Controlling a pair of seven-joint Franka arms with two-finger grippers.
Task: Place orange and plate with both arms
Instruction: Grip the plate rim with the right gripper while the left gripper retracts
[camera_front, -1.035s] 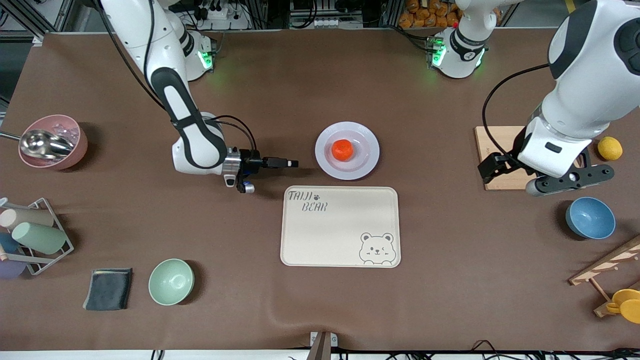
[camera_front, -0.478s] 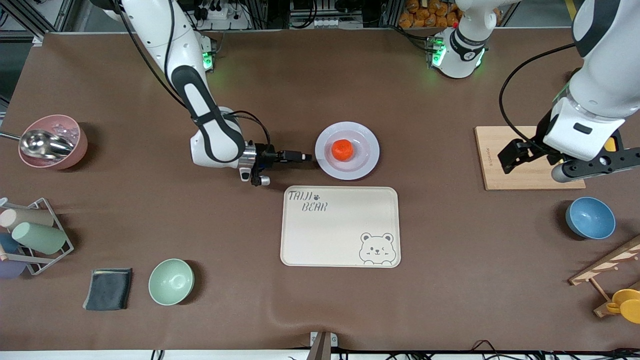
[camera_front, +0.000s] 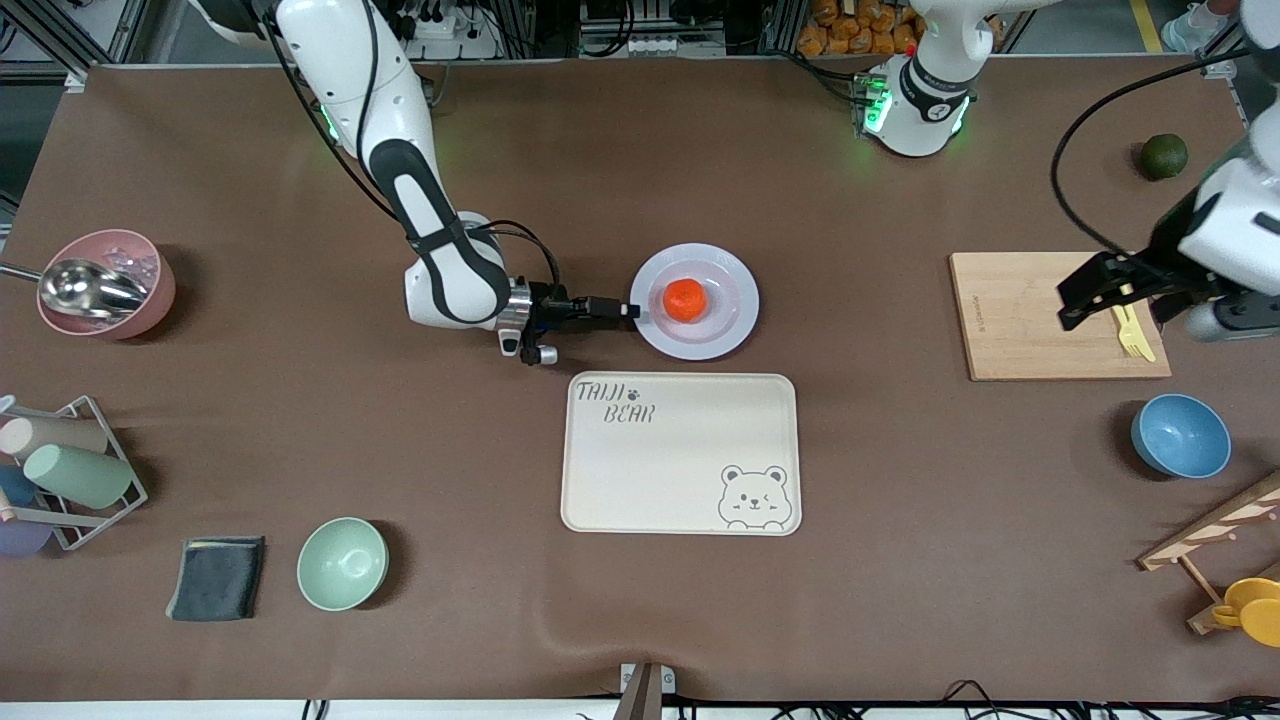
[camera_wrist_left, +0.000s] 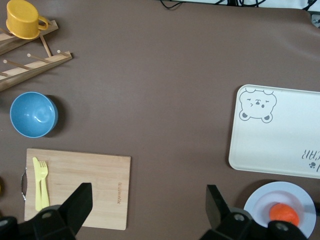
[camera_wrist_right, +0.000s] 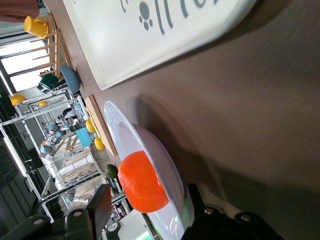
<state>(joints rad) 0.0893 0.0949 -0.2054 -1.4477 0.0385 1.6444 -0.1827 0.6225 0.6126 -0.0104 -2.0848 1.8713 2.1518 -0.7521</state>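
The orange (camera_front: 685, 299) lies in the middle of the pale lavender plate (camera_front: 720, 330), which sits on the table just farther from the front camera than the cream tray (camera_front: 680, 455). My right gripper (camera_front: 630, 311) lies level at the plate's rim, on the side toward the right arm's end. In the right wrist view its jaws (camera_wrist_right: 147, 196) are open, with the plate's rim (camera_wrist_right: 150, 145) and the orange (camera_wrist_right: 142, 182) between them. My left gripper (camera_front: 1110, 290) is open and empty over the wooden cutting board (camera_front: 1010, 315); in the left wrist view (camera_wrist_left: 147, 210) the plate (camera_wrist_left: 300, 195) and orange (camera_wrist_left: 284, 215) show far off.
A yellow fork (camera_front: 1128, 330) lies on the board. A blue bowl (camera_front: 1180, 435), a wooden rack (camera_front: 1215, 540) and a dark green fruit (camera_front: 1164, 156) are at the left arm's end. A mint bowl (camera_front: 342, 563), grey cloth (camera_front: 216, 578), cup rack (camera_front: 60, 470) and pink bowl (camera_front: 105, 285) are at the right arm's end.
My right gripper has moved across the table to the plate's rim. My left arm has swung toward its own end of the table, uncovering the fork and the green fruit.
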